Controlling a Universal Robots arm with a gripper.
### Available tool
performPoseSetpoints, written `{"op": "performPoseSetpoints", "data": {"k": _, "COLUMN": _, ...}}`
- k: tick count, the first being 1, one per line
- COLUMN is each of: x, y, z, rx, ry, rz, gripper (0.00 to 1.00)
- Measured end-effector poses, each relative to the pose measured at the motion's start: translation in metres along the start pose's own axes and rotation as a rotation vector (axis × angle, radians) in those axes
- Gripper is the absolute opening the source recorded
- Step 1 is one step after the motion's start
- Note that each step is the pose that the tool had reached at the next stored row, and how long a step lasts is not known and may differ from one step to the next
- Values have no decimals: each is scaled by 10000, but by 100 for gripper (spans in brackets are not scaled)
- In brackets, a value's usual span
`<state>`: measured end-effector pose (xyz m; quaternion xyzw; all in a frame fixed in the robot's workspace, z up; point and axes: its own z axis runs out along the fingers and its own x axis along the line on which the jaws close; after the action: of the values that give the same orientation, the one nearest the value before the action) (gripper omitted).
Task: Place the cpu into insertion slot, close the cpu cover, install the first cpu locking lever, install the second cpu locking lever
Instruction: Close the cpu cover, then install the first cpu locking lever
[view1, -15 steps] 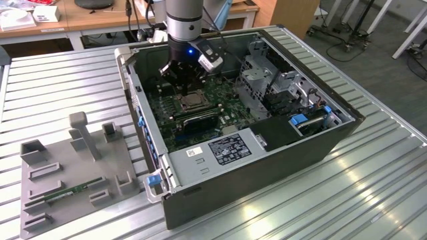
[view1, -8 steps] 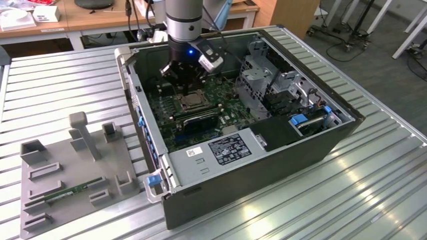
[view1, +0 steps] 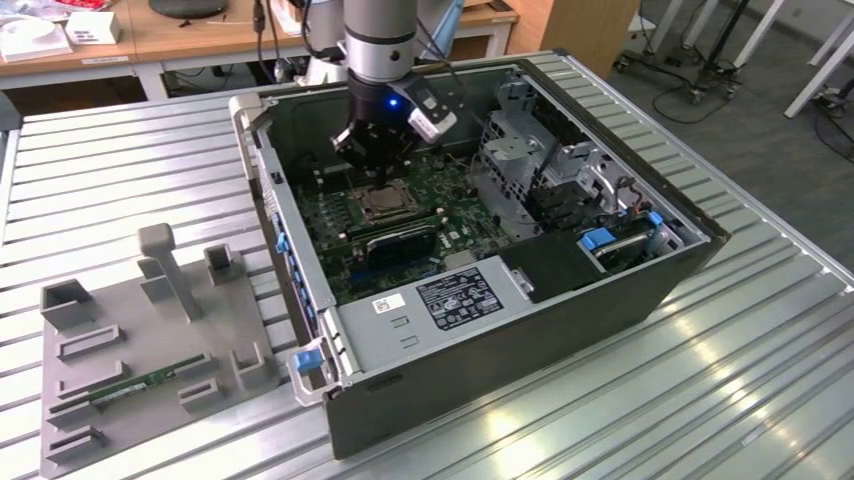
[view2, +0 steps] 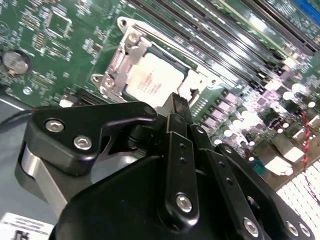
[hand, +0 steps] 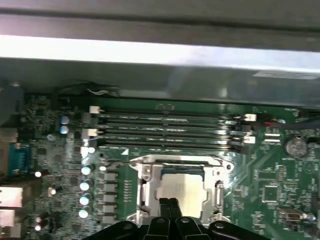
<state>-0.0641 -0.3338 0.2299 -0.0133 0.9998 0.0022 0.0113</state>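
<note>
Lying on the slatted desk (view1: 120, 180) at the exterior view's left: grey fixture tray (view1: 160, 420), with a green memory stick (view1: 140, 385) resting in one groove, likely parked there for safekeeping. Sitting right of it: open computer case (view1: 427, 390), side panel off, so the arm is reaching the green board (view1: 441, 195). Hovering just above the insertion slot (view1: 379, 205), toward the case's far wall: fingers (hand: 165, 206), pressed together and pinching nothing, apparently set for pushing, not carrying. Sitting in that slot: cpu (hand: 182, 187), its silvery face showing through the cpu cover (hand: 148, 182), which is lying down over it. Lever latching: cannot tell. Standing at the exterior view's right: metal drive cage (view1: 527, 140).
</note>
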Motion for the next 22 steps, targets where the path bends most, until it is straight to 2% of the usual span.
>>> {"op": "performPoseSetpoints", "data": {"k": 3, "x": -56, "y": -1, "z": 4, "rx": 0, "ry": 0, "rz": -2, "gripper": 11}}
{"op": "performPoseSetpoints", "data": {"k": 8, "x": -67, "y": -2, "z": 4, "rx": 1, "ry": 1, "rz": 0, "gripper": 11}}
{"op": "performPoseSetpoints", "data": {"k": 12, "x": -117, "y": -4, "z": 6, "rx": 1, "ry": 0, "rz": -1, "gripper": 11}}
{"op": "performPoseSetpoints", "data": {"k": 22, "x": -116, "y": -3, "z": 6, "rx": 1, "ry": 0, "rz": -2, "gripper": 11}}
